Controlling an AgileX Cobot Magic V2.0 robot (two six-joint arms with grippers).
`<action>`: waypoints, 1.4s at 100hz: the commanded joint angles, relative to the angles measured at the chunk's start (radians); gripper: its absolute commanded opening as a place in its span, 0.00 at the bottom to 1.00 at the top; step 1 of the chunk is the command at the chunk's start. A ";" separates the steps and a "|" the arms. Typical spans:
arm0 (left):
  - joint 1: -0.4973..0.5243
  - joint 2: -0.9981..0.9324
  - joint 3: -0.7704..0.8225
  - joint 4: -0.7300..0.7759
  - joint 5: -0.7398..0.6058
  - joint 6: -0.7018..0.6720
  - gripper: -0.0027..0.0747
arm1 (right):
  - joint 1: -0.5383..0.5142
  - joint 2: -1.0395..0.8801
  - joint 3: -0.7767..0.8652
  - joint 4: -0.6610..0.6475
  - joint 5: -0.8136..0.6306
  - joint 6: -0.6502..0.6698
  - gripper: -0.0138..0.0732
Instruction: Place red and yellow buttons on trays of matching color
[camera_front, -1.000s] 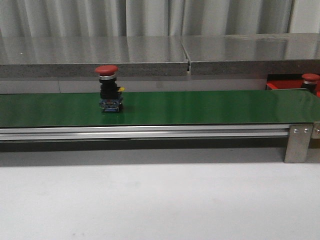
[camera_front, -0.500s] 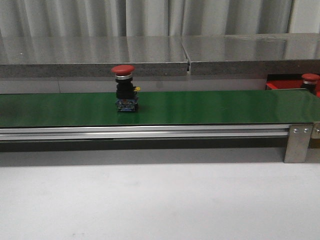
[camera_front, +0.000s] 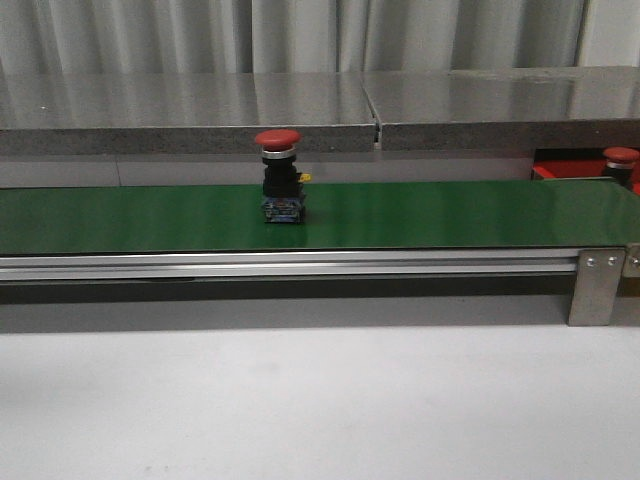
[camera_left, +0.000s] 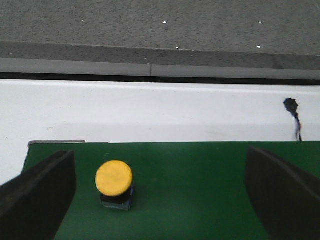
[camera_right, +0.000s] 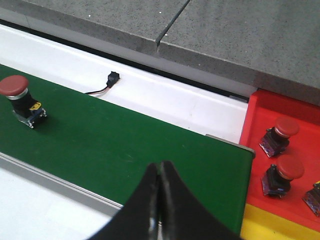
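Observation:
A red button (camera_front: 279, 178) stands upright on the green belt (camera_front: 450, 215), left of centre; the right wrist view shows it too (camera_right: 17, 95). The red tray (camera_right: 260, 120) lies past the belt's end and holds two red buttons (camera_right: 280, 132) (camera_right: 285, 172), with part of a third at the frame edge. A yellow strip (camera_right: 280, 225) borders that tray; I cannot tell if it is a tray. A yellow button (camera_left: 114, 179) stands on the belt well beyond the fingers (camera_left: 37, 200) of my open left gripper (camera_left: 160, 200), touching neither. My right gripper (camera_right: 160, 167) is shut and empty over the belt.
A grey stone ledge (camera_front: 300, 100) runs behind the belt. The belt's metal rail (camera_front: 300, 262) and bracket (camera_front: 598, 285) face the white table (camera_front: 300, 400). A small black connector with a wire (camera_right: 113, 78) lies on the white strip behind the belt. In the front view the red tray (camera_front: 550, 168) shows at far right.
The red button has travelled to the right along the belt, staying upright. Nothing else in the front view has moved.

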 joint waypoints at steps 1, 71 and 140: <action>-0.035 -0.111 0.046 -0.012 -0.066 0.002 0.87 | 0.001 -0.015 -0.037 0.022 -0.047 -0.009 0.08; -0.101 -0.866 0.585 -0.046 -0.049 0.000 0.08 | 0.001 -0.015 -0.037 0.023 -0.047 -0.009 0.08; -0.101 -0.875 0.593 -0.046 -0.042 0.000 0.01 | 0.001 0.000 -0.037 0.040 -0.050 -0.009 0.36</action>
